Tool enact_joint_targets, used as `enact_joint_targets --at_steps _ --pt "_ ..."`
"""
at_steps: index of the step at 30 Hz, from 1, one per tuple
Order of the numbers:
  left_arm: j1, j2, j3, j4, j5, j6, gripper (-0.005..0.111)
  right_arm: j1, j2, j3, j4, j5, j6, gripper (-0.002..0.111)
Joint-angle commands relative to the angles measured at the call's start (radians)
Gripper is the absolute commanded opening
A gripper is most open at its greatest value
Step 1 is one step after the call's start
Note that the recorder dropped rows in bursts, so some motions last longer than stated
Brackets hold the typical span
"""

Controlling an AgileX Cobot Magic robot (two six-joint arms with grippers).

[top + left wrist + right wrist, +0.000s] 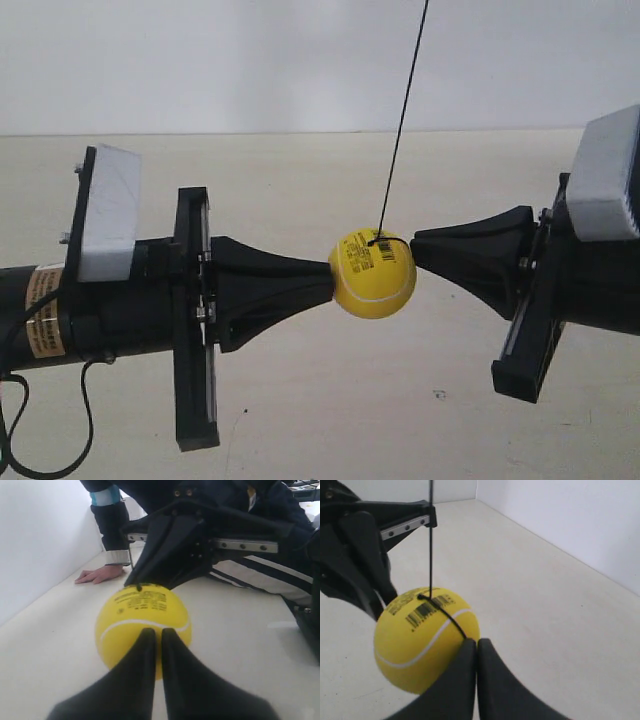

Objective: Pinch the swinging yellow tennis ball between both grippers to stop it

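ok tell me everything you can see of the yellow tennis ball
The yellow tennis ball looks smooth, with a white curved seam, black print and a barcode near its top. It hangs on a thin black string looped over it, touched on opposite sides by the shut tips of the left gripper and right gripper.

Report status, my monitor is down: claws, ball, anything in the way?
Left claw shut, right claw shut, tips on opposite sides of yellow tennis ball. Ball hanging, string straight. Person's hand on table behind, clear.
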Motion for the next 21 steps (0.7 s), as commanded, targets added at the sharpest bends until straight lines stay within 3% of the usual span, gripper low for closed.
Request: enact_joint_targets --at_steps 1,21 --pt "-0.04 0.004 -0.013 -0.036 -0.01 0.005 0.005 0.003 0.003 0.0 0.002 -0.035 0.006 0.0" --pt "-0.044 0.004 -0.013 -0.115 0.045 0.031 0.005 0.003 0.003 0.0 -0.005 -0.042 0.014 0.0"
